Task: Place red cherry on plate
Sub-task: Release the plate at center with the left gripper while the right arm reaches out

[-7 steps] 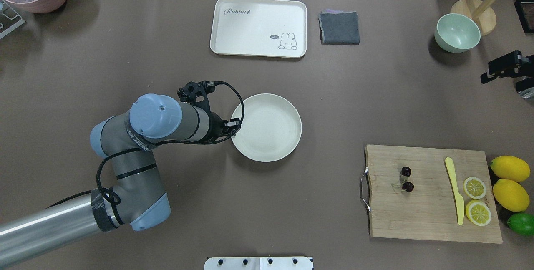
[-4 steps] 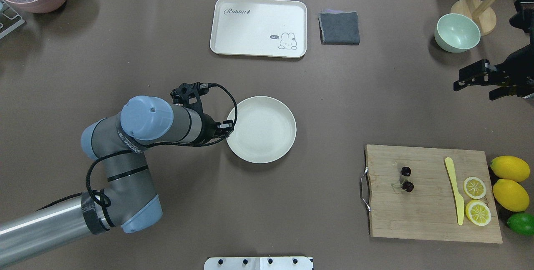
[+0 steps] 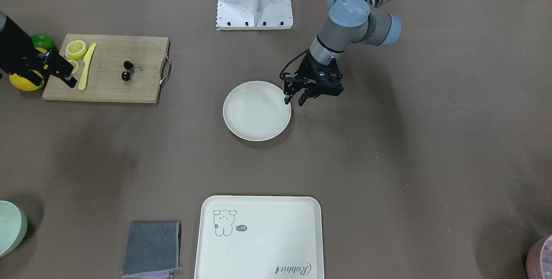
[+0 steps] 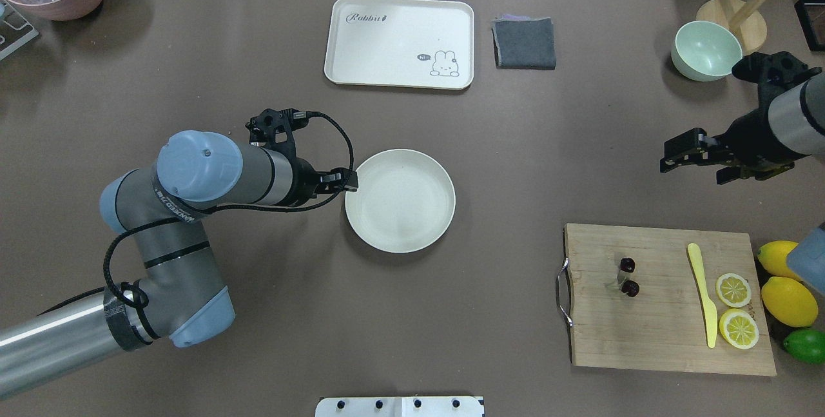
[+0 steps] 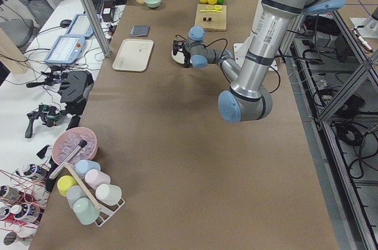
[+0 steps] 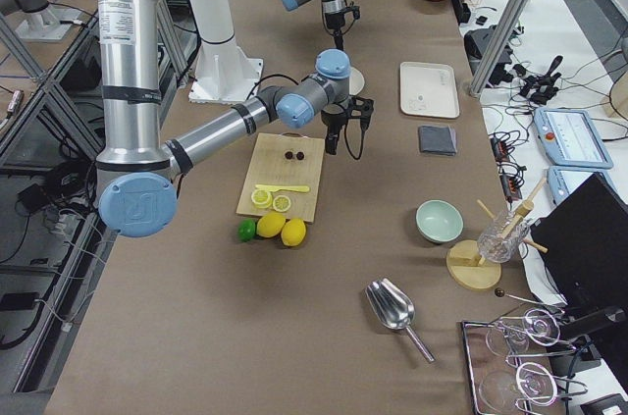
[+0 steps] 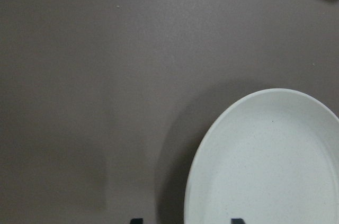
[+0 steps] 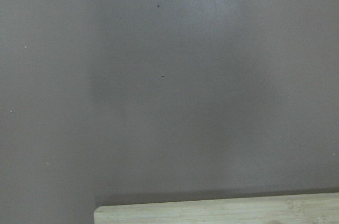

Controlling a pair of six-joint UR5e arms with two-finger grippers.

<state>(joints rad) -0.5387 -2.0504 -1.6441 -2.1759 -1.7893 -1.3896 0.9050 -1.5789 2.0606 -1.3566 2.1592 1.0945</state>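
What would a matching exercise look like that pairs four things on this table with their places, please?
Things:
1 cherry
2 plate
3 cloth
4 lime

Places:
A beside the tray
B next to the lemons
C on the board
D at the left gripper

Pairs: 1-C; 2-D; 3-A; 4-B

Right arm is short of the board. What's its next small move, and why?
Probably carry the right gripper toward the robot, over the red cherry, before descending. It looks open and empty, hanging above bare table beyond the cutting board where the cherry lies, and the plate holds nothing yet.
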